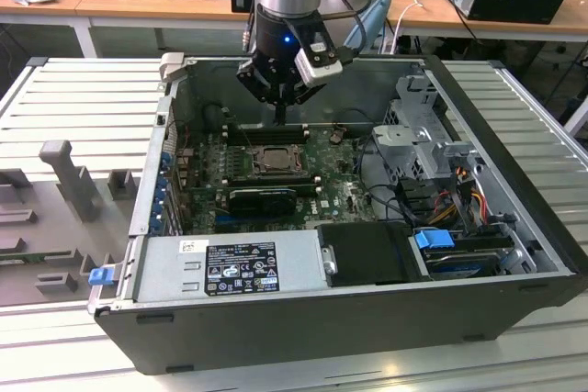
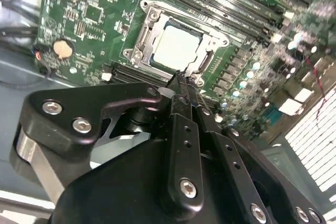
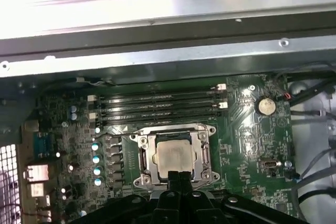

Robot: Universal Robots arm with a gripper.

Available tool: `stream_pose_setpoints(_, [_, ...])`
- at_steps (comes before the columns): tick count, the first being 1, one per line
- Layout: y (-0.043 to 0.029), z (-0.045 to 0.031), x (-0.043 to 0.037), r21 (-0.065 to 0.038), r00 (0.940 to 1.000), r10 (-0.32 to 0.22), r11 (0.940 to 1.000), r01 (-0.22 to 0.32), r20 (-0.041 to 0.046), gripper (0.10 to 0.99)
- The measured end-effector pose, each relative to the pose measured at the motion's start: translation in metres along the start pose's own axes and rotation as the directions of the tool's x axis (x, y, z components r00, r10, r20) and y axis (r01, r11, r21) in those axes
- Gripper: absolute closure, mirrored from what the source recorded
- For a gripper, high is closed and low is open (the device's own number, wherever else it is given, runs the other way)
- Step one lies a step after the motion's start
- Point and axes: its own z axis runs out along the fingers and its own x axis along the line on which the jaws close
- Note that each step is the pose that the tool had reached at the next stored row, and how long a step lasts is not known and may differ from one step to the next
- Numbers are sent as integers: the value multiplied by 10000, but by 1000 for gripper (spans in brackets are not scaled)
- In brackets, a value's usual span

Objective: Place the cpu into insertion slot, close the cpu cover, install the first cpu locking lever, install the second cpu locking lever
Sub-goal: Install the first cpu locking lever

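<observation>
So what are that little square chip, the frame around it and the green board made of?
The cpu: its top looks like matte silver-grey metal, with a dull, even sheen. The cpu cover: probably bare steel, bright and glinting at the edges. The green board: likely lacquered circuit laminate, glossy green with fine traces and soldered parts.

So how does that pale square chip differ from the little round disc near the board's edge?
The cpu is square; the coin battery is round. The cpu is clearly larger than the battery. The cpu sits framed by the silvery cpu cover, with the gripper right at its edge; the battery sits apart, near the green board's edge. Both are flat, pale and on that board.
</observation>
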Motion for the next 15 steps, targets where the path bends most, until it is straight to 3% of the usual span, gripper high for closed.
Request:
stream_pose_setpoints(4, [0, 5, 0, 10, 9968, -805, 9968, 805, -25, 980])
stream_pose_setpoints(10, [-2, 15, 10, -24, 9850, -1726, 9850, 1726, -51, 980])
stream_pose_setpoints(12, [-5, 20, 67, -83, 9847, -1741, 9847, 1741, -45, 980])
stream_pose_setpoints(15, [-17, 32, 235, -146, 9848, -1738, 9847, 1737, -37, 980])
